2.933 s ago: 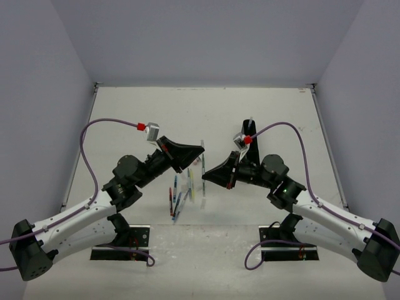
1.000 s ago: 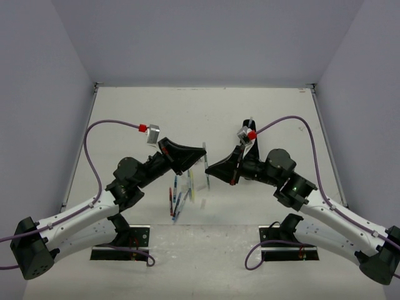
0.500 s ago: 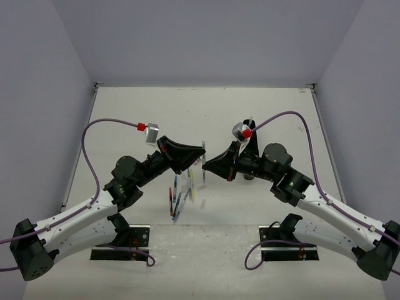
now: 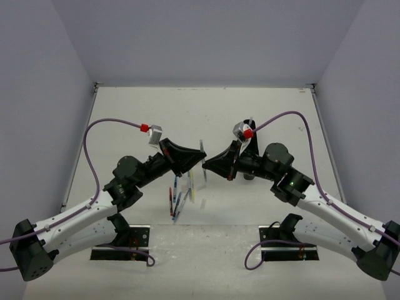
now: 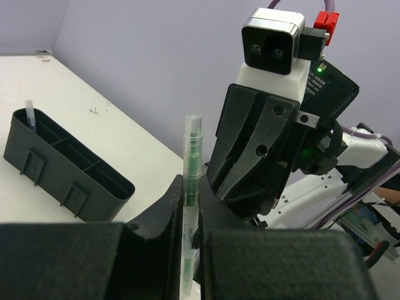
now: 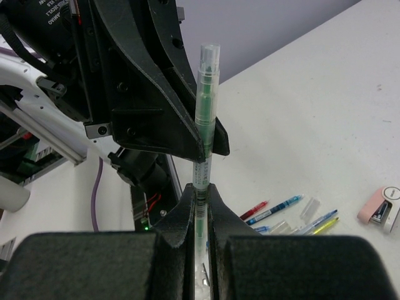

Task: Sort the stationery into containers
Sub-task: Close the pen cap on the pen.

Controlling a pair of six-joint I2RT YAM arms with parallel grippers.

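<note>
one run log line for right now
stage: pen shared mid-air | left gripper: shut on green pen | right gripper: shut on green pen | organiser tray: pale pen inside | loose pens: outside tray

Bright, even overhead light; faint shadows; left claw (image 5: 189,215) near lens possibly soft-focus.

Nothing is reading clearly from here. Fine print is running along the barrel of the green pen (image 5: 187,240), too small to make out. White lettering is showing on the left arm's black housing (image 6: 53,22), but it is blurring and cutting off at the top.
</note>
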